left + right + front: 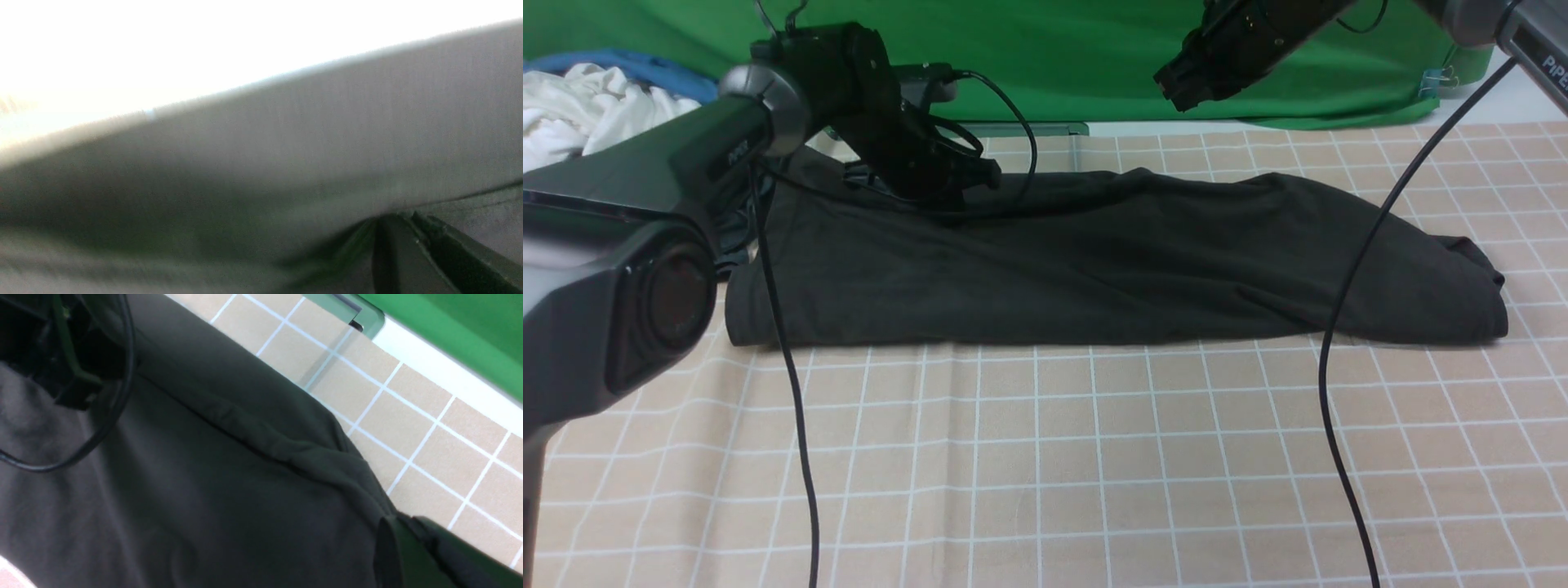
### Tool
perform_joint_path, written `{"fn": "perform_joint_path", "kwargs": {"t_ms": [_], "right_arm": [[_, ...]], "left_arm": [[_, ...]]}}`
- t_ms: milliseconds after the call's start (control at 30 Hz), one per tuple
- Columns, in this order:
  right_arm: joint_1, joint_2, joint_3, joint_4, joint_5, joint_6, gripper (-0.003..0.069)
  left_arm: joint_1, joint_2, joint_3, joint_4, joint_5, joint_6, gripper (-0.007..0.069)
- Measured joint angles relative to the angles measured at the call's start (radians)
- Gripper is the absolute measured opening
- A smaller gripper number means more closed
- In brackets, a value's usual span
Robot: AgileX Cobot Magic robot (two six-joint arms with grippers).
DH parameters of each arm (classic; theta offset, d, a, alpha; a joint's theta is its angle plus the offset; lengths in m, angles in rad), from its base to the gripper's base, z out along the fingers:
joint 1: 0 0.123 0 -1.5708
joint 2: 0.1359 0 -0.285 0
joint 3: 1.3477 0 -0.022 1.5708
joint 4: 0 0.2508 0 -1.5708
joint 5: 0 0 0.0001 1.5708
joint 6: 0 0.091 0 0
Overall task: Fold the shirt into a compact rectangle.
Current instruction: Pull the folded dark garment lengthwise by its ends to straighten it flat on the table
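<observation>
Listing the risks as I see them from the console, robot's left to right.

1. White garment (580, 114): heaped at the far left edge, apart from the shirt. Low risk. I judge that a wide swing of the left arm could drag it in.

2. Left cable (791, 367): hangs in front of the shirt's left end. I cannot tell whether it touches the cloth. If it does, a lift might snag that corner.

3. Left gripper (939, 196): down on the far-left part of the shirt (1094, 261), jaws closed with cloth drawn in at the fingers (398, 253) (the wrist view is blurred, so I cannot tell how many layers are caught). This is the main risk. A pinch of the top layer alone would peel the band open on the lift, and a thin bite would slip out mid-carry.

4. Shirt: a long dark band lying across the checked tablecloth (1045, 457), left end fairly square, right end rumpled and thicker. Folded over as it lies, it would likely make a lopsided bundle.

5. Right gripper (1176, 86): raised above the far side, jaws closed, holding nothing. With the right end unheld, a one-sided pull could skew the whole band.

6. Right cable (1323, 359): crosses in front of the shirt's right part. It could catch the rumpled end when that arm descends.
</observation>
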Motion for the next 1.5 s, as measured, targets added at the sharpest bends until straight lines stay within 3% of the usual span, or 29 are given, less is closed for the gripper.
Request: {"fn": "perform_joint_path", "kwargs": {"t_ms": [100, 200, 367, 467, 667, 767, 933, 1067, 1233, 1367, 1500], "right_arm": [[0.000, 0.000, 0.000, 0.002, 0.001, 0.001, 0.0040], [0.000, 0.000, 0.000, 0.002, 0.030, 0.001, 0.0040], [0.000, 0.000, 0.000, 0.000, 0.134, 0.001, 0.0040], [0.000, 0.000, 0.000, -0.007, 0.174, 0.001, 0.0040], [-0.021, 0.000, 0.000, -0.138, 0.186, 0.078, 0.0040], [-0.066, 0.000, 0.000, -0.169, 0.185, 0.130, 0.0040], [-0.147, -0.002, 0.030, -0.182, 0.184, 0.202, 0.0050], [-0.220, -0.007, 0.119, -0.186, 0.185, 0.225, 0.0155], [-0.250, 0.008, 0.190, -0.188, 0.188, 0.215, 0.0387], [-0.250, 0.044, 0.191, -0.185, 0.169, 0.187, 0.0474], [-0.250, 0.077, 0.192, -0.185, 0.143, 0.173, 0.0478]], "left_arm": [[0.006, 0.019, 0.000, 0.005, -0.171, -0.028, 0.0019], [0.016, 0.023, -0.008, 0.003, -0.248, -0.060, 0.0019], [0.048, -0.029, -0.033, 0.007, -0.138, -0.073, 0.0019], [0.051, -0.094, -0.036, 0.010, -0.035, -0.021, 0.0019], [0.047, -0.235, -0.006, 0.000, 0.126, 0.046, 0.0019], [0.047, -0.319, 0.119, 0.000, 0.150, 0.058, 0.0019], [0.047, -0.427, 0.417, -0.004, 0.042, 0.057, 0.0019], [0.047, -0.469, 0.677, -0.008, -0.107, 0.056, 0.0019], [0.047, -0.438, 0.766, -0.009, -0.184, 0.020, 0.0019], [0.047, -0.428, 0.766, -0.013, -0.194, 0.005, 0.0019], [0.047, -0.427, 0.766, -0.012, -0.195, 0.004, 0.0019]]}}
